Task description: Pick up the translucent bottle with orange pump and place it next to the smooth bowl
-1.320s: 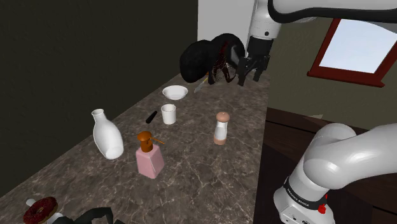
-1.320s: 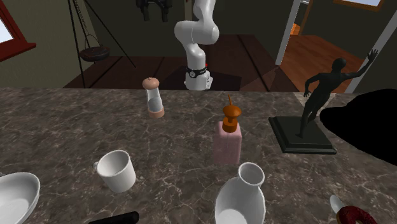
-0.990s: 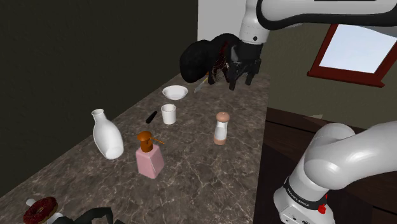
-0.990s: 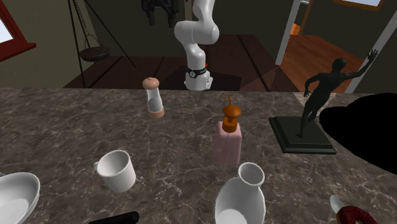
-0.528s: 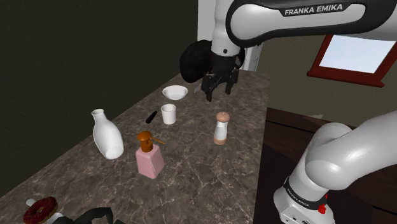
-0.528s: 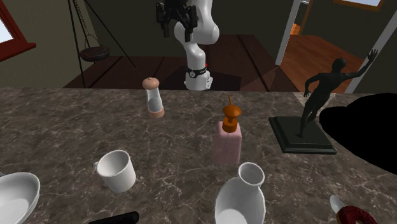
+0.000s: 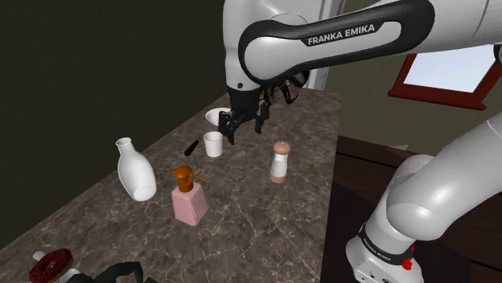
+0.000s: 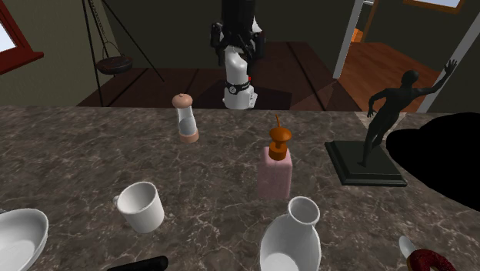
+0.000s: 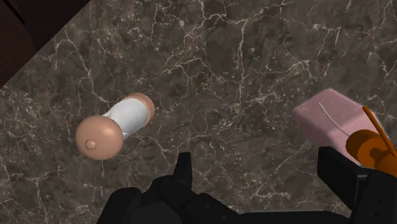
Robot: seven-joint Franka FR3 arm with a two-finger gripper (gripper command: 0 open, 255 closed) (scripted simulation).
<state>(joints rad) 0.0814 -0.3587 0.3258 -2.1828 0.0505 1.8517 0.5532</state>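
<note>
Black and two-fingered, my gripper (image 7: 243, 131) hangs above the dark marbled counter (image 7: 265, 221) in the upper middle of the shoulder view, pointing down. It is wide open and has hold of nothing. In the wrist view the gripper (image 9: 261, 162) has only bare counter (image 9: 254, 70) in the gap between its fingers (image 9: 184, 170).

My target, the pink translucent bottle (image 7: 190, 203) with the orange pump (image 7: 184, 175), stands upright on the counter at the lower left of centre in the shoulder view. It is well apart from my gripper, between a white vase (image 7: 135, 170) to its left and a small mill (image 7: 279, 162) with a tan cap to its upper right. The white bowl (image 7: 219, 117) sits near the top centre of that frame, partly behind my hand, with a white cup (image 7: 212, 144) just below it.

Seen from the wrist, the bottle (image 9: 329, 116) lies just outside one finger, its pump (image 9: 368, 145) partly hidden by that fingertip. The mill (image 9: 114, 125) lies off to the other side.

From the second exterior view the gripper (image 8: 238, 55) is at the top centre. The bottle (image 8: 275, 175) stands just right of the middle, the mill (image 8: 185, 118) up to its left, the cup (image 8: 141, 206) at lower left and the bowl (image 8: 17, 239) in the bottom left corner. A dark figurine (image 8: 385, 127) stands at the right.
</note>
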